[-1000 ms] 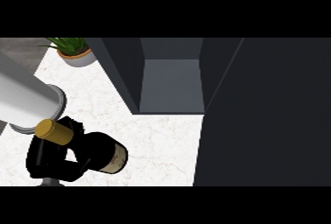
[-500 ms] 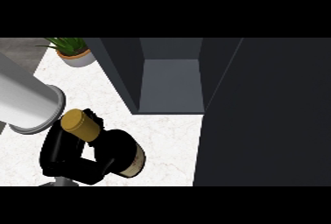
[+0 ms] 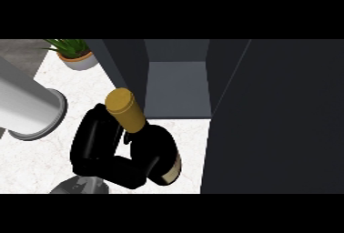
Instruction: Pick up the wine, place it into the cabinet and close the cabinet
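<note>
One hand (image 3: 101, 145) here, your left by the look of it, is clenched round the wine bottle (image 3: 151, 145), gold cap (image 3: 125, 109) tipped toward the open cabinet (image 3: 176, 88) so it can go in neck-first. Bottle hangs over the marble worktop (image 3: 194, 136), beside the cabinet door (image 3: 275, 118). Potted plant (image 3: 75, 53) sits far back.

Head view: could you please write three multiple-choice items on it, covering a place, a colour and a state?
1. Where is the small potted green plant? A: top left. B: bottom right. C: inside the cabinet.
2. What colour is the cap of the dark glass wine bottle? A: red. B: gold. C: white.
3. The tall dark grey cabinet is: A: open. B: shut. C: lying flat.

Answers: 1 A, it stands at the counter's far left corner. 2 B, gold foil covers the neck. 3 A, its inside shows.
</note>
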